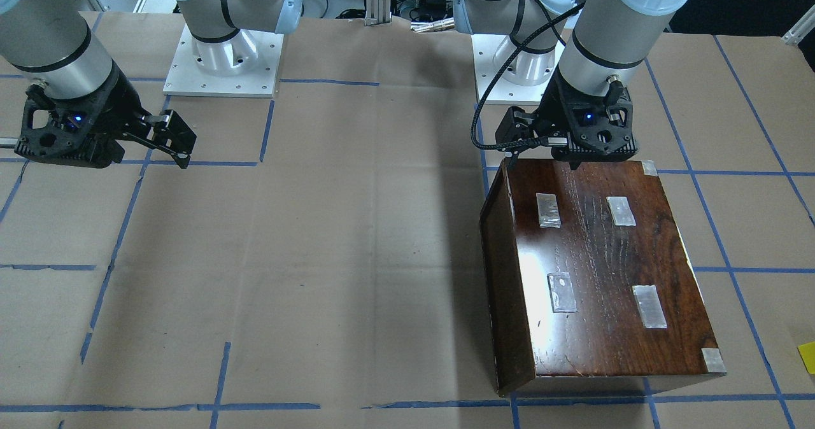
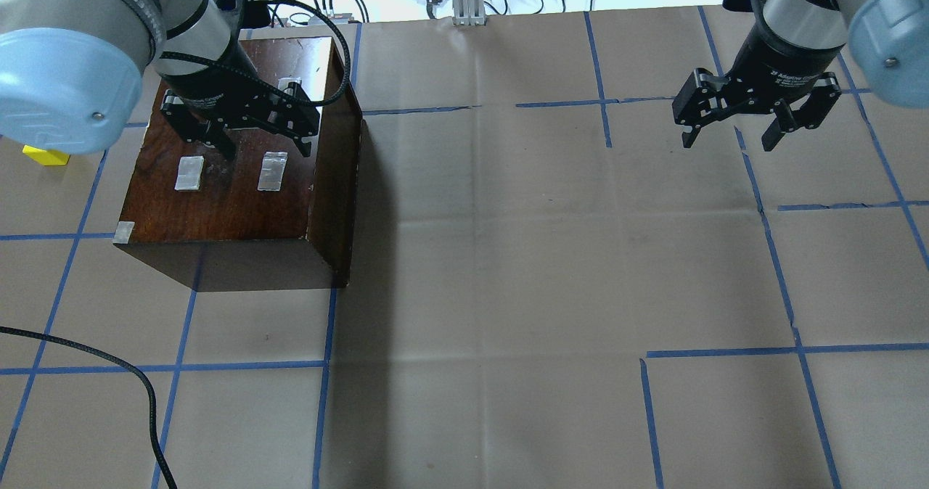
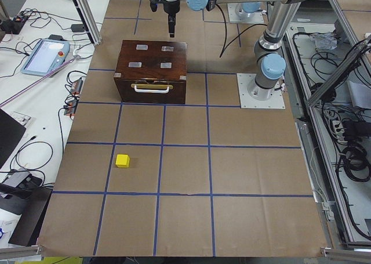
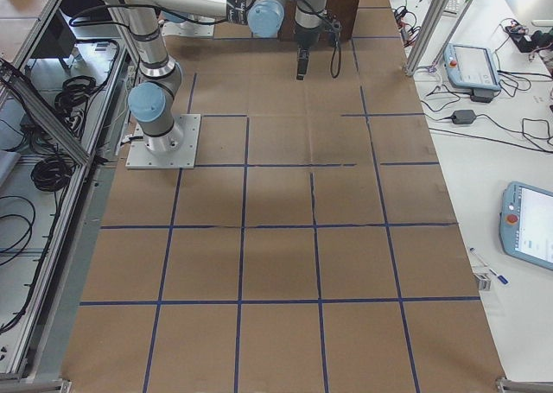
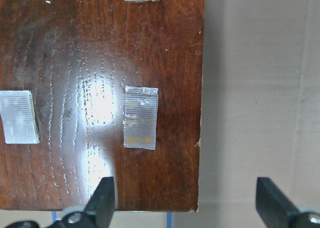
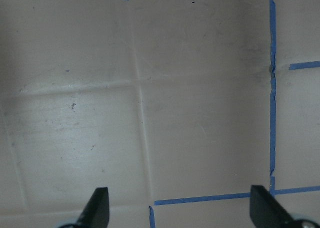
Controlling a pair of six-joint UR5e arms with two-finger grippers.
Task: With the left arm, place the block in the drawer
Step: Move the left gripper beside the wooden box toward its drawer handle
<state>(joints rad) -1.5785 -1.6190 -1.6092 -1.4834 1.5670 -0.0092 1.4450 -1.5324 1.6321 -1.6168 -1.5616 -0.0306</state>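
The small yellow block [image 3: 122, 160] lies on the brown paper, well apart from the dark glossy wooden box [image 2: 232, 199]; it also shows in the overhead view [image 2: 45, 155] and at the front view's right edge [image 1: 807, 356]. The drawer is shut inside the box; only its dark front with a pale handle [image 3: 152, 90] shows. My left gripper [image 2: 265, 146] hovers open and empty over the box top near its edge [image 5: 185, 200]. My right gripper [image 2: 728, 139] hangs open and empty above bare paper far from the box [image 6: 180, 205].
Several pale tape patches [image 2: 273, 171] sit on the box top. A black cable [image 2: 109, 362] hangs from my left arm above the table. Blue tape lines [image 2: 776, 271] grid the paper. A teach pendant [image 3: 43, 55] lies off the table's side.
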